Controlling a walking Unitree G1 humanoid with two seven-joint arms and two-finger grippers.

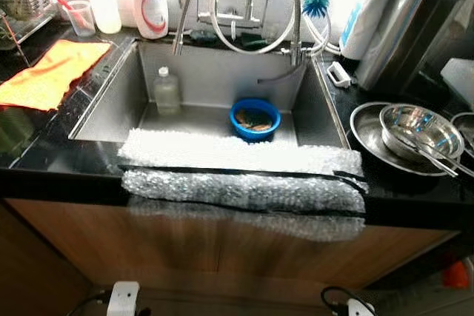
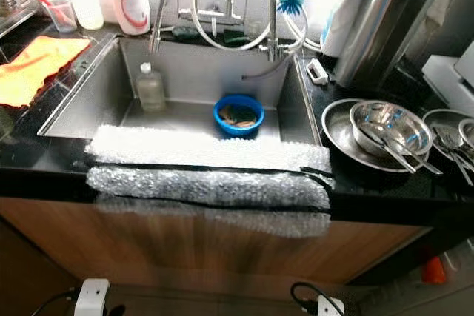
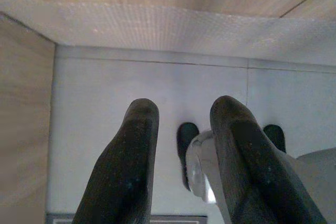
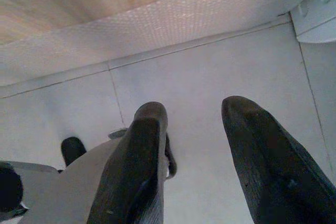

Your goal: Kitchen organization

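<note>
— Both arms hang low by the wooden cabinet front. The left gripper [image 3: 181, 150] has its two black fingers apart with nothing between them, pointing at the grey floor tiles, and the right gripper [image 4: 194, 156] is the same, spread and empty.

— So nothing is in hand yet. Where is the work?

— All of it is well above and ahead of both grippers. The round blue plastic bowl [image 1: 255, 119] with some scraps in it sits on the floor of the steel sink [image 1: 111, 101], and a clear plastic bottle [image 1: 167, 91] stands upright beside it, toward the left gripper's side. Up on the black counter on the right gripper's side, a shiny steel bowl [image 1: 421, 129] sits nested in a wide steel plate [image 1: 363, 129], with metal utensils [image 1: 437, 159] lying across it.

— What worries you?

— The strip of bubble wrap [image 1: 244, 183] draped over the sink's front edge. I reckon an arm rising from below could catch it and drag it off. The curved tap hose [image 1: 255, 5] also hangs right over the basin, so a reach for the blue bowl could knock it. And those loose utensils would likely slide and clatter if the steel bowl is lifted tilted.
</note>
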